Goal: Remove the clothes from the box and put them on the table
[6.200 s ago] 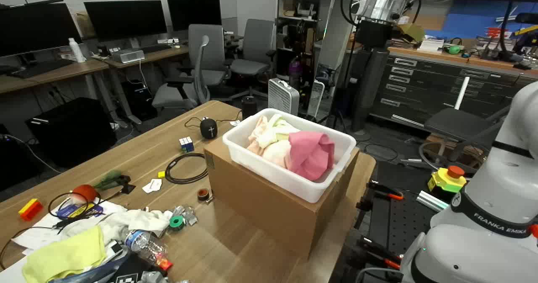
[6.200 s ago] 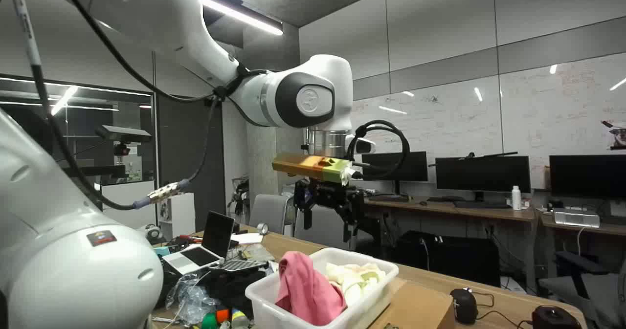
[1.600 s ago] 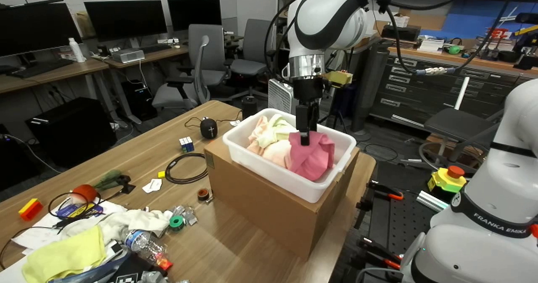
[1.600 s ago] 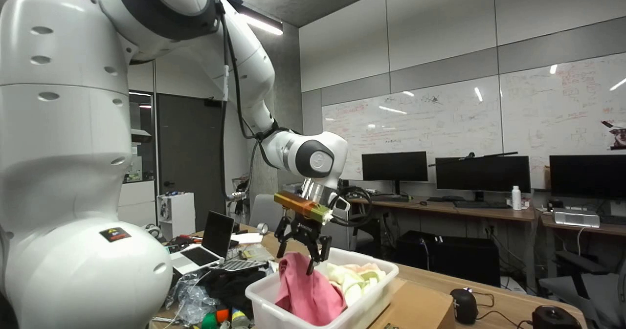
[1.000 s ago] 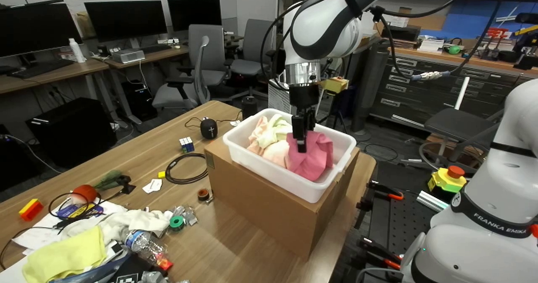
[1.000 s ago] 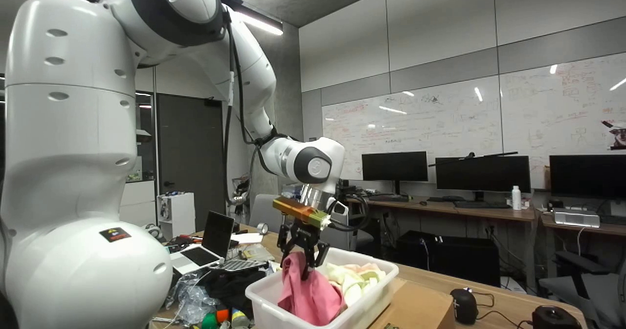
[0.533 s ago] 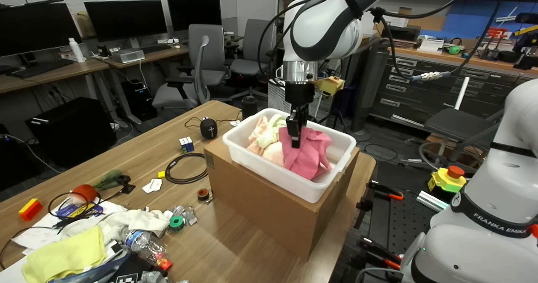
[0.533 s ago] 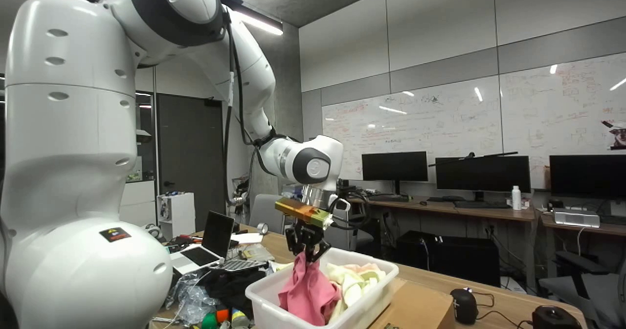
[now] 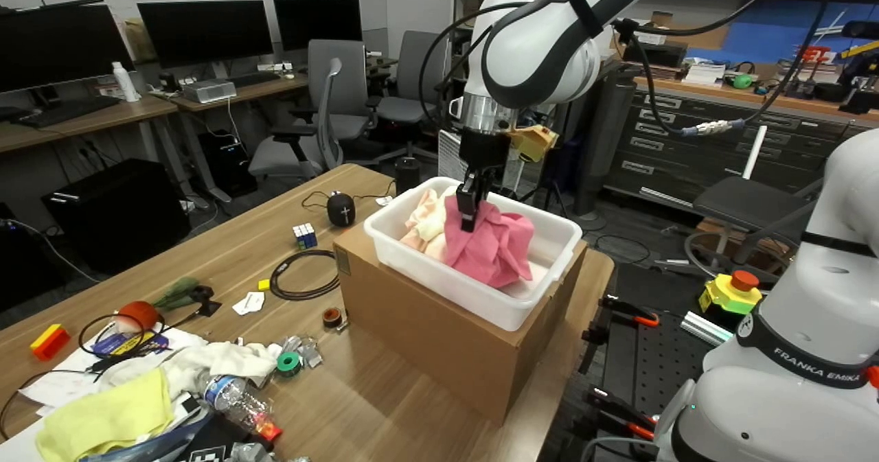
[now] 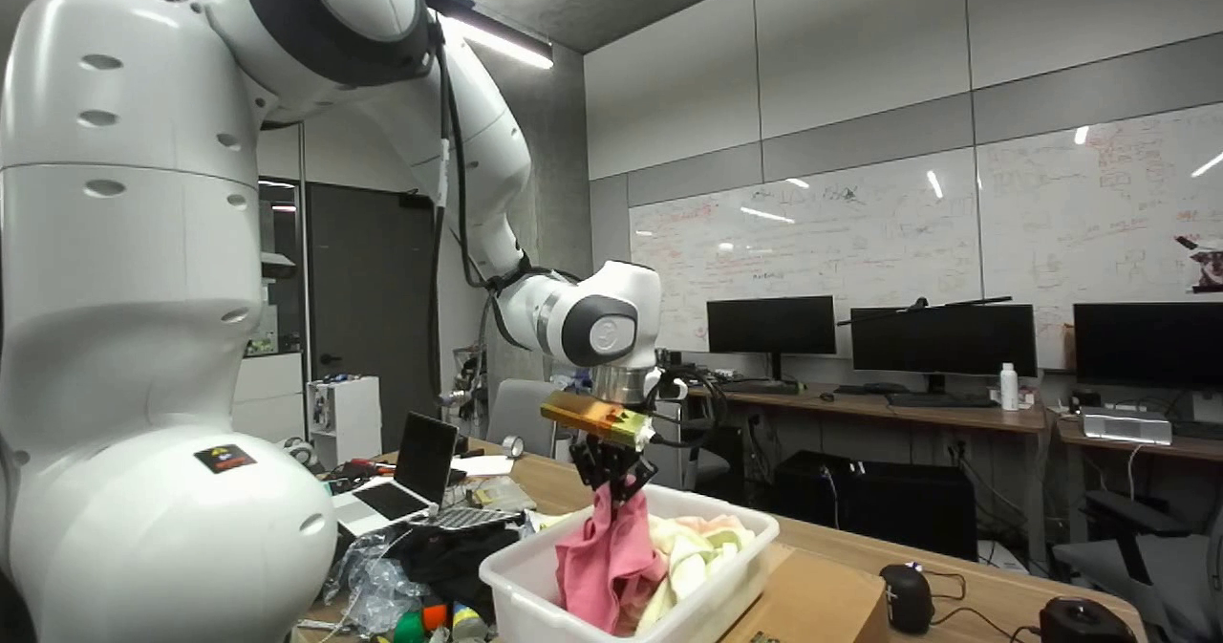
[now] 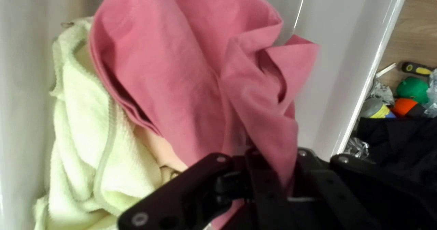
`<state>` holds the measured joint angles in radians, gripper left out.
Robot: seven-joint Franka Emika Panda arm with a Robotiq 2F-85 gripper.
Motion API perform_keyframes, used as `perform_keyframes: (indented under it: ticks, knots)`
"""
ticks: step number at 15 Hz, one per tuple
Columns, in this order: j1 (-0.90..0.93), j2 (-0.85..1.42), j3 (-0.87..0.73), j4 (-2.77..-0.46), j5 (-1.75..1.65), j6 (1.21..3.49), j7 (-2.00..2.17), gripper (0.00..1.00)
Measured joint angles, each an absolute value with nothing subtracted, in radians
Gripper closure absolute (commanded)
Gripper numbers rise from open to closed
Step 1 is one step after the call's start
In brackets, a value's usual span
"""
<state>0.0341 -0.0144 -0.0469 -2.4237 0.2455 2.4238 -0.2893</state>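
The magenta-pink garment (image 9: 496,250) is bunched in the white tub of the box (image 9: 439,282), with a fold pinched by my gripper (image 10: 619,502), which is shut on it. In the wrist view that pink fold (image 11: 269,131) runs up between the black fingers. The garment's lower part still rests inside the tub. Beside it lie a pale yellow-green garment (image 11: 85,137) and a peach one (image 9: 420,218), partly covered by the pink. The tub sits on a brown cardboard carton (image 9: 426,335) on the wooden table (image 9: 405,407).
On the table are a neon-yellow cloth (image 9: 103,410), a plastic bottle (image 9: 237,400), a black cable coil (image 9: 302,274), a cube puzzle (image 9: 304,235) and a round black speaker (image 9: 340,209). Beyond the tub stands a laptop (image 10: 420,471) amid clutter.
The gripper came down over the pink garment, shut on it and rose slightly. The garment has been drawn toward the pale clothes, baring some of the tub's floor.
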Motion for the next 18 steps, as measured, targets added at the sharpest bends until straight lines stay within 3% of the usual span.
perform_keyframes:
  ticks: [18]
  knots:
    - [0.078,-0.27,0.025,-2.561,0.221,2.996,-0.288,0.9]
